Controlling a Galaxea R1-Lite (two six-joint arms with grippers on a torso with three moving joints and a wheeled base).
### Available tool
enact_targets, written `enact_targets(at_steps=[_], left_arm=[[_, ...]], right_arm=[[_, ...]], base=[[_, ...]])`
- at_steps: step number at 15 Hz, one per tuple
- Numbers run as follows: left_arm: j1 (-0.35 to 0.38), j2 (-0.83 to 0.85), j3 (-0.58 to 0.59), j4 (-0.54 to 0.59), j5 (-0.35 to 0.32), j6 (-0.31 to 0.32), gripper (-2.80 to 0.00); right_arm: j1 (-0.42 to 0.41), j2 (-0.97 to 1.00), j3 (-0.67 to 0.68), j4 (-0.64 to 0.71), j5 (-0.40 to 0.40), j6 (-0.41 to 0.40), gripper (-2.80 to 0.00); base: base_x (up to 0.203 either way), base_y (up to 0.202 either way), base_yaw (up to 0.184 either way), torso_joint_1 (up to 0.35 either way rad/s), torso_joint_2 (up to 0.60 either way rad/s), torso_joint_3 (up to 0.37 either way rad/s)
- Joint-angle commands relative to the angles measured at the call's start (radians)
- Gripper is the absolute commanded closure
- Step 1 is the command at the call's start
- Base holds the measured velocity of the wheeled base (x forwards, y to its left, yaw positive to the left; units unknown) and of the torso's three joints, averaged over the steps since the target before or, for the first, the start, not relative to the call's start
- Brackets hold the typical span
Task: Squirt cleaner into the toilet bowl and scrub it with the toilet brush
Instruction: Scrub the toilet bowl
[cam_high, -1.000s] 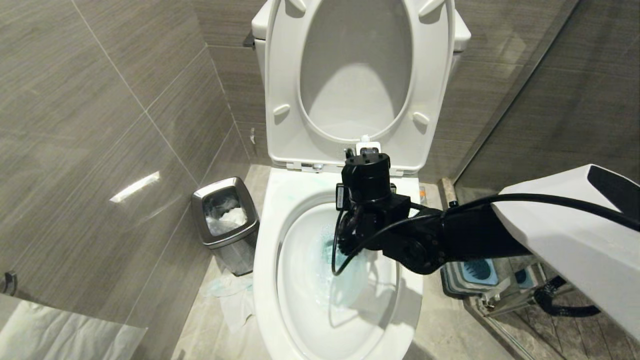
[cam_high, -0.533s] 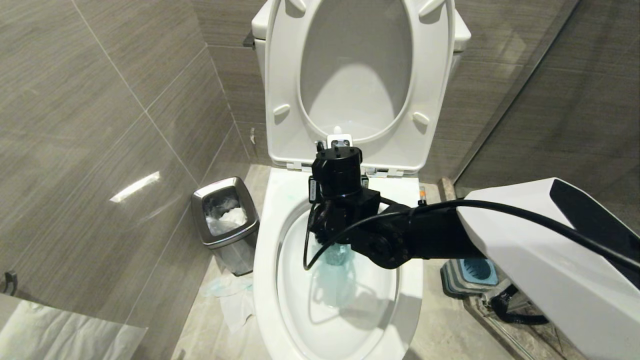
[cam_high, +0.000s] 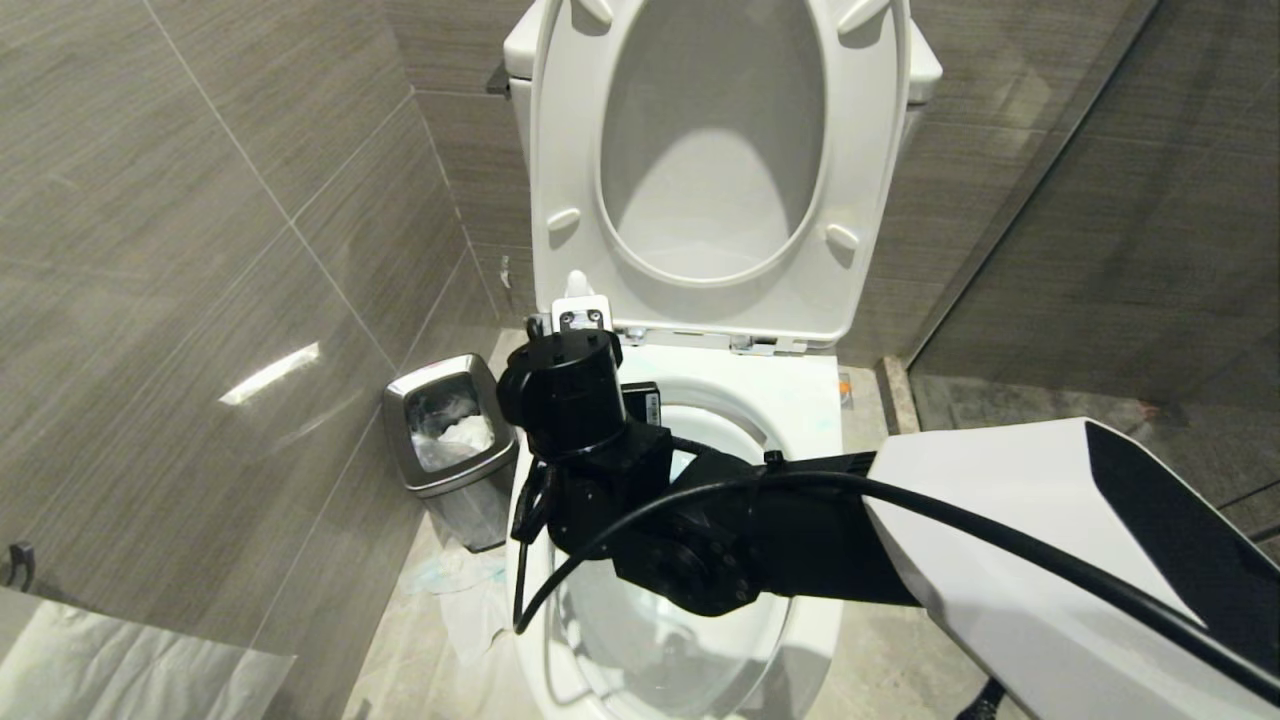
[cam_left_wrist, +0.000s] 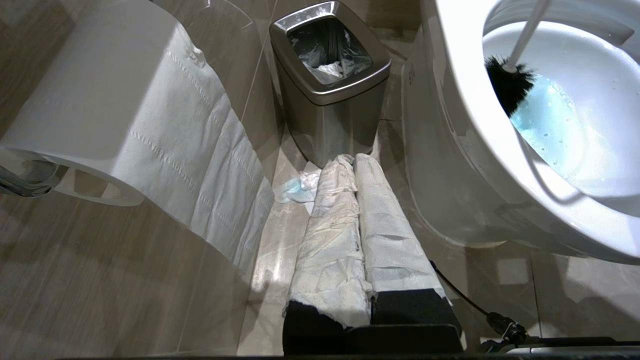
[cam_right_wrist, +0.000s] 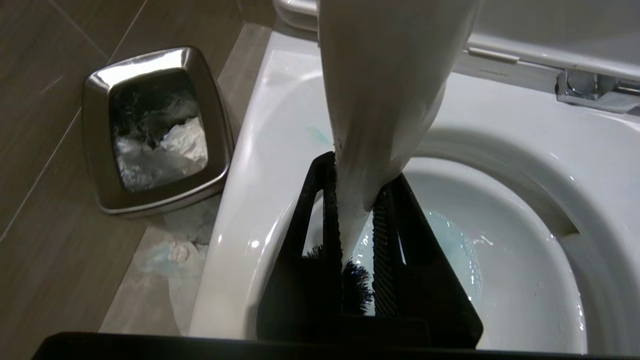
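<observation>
Head view: the right gripper reaches over the toilet bowl's left rim. Left wrist view: the toilet brush presses the inner wall above blue cleaner; the parked left gripper's paper-wrapped fingers are closed, empty. Right wrist view: fingers clamp the handle; firm, overlapping strokes under the rim would scrub best.

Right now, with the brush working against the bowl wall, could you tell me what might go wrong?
The toilet brush scrubs high on the toilet bowl wall nearest the steel waste bin, so blue cleaner could flick over the rim. The right gripper pinches a slim handle, which might twist or slip under scrubbing pressure.
</observation>
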Motion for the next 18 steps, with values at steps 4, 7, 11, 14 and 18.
enact_targets(at_steps=[4,7,11,14,18], left_arm=[[0.000,0.000,0.000,0.000,0.000,0.000,0.00],[0.000,0.000,0.000,-0.001,0.000,0.000,0.00],[0.000,0.000,0.000,0.001,0.000,0.000,0.00],[0.000,0.000,-0.001,0.000,0.000,0.000,0.00],[0.000,0.000,0.000,0.001,0.000,0.000,0.00]], right_arm=[[0.056,-0.250,0.345,-0.003,-0.045,0.029,0.00],[0.059,-0.384,0.580,-0.004,-0.051,0.080,0.00],[0.032,-0.532,0.809,-0.004,-0.048,0.138,0.00],[-0.073,-0.532,0.807,-0.011,-0.040,0.143,0.00],[-0.164,-0.446,0.632,-0.011,-0.030,0.140,0.00]], base=[[0.000,0.000,0.000,0.000,0.00,0.000],[0.000,0.000,0.000,0.000,0.00,0.000],[0.000,0.000,0.000,0.000,0.00,0.000],[0.000,0.000,0.000,0.000,0.00,0.000],[0.000,0.000,0.000,0.000,0.00,0.000]])
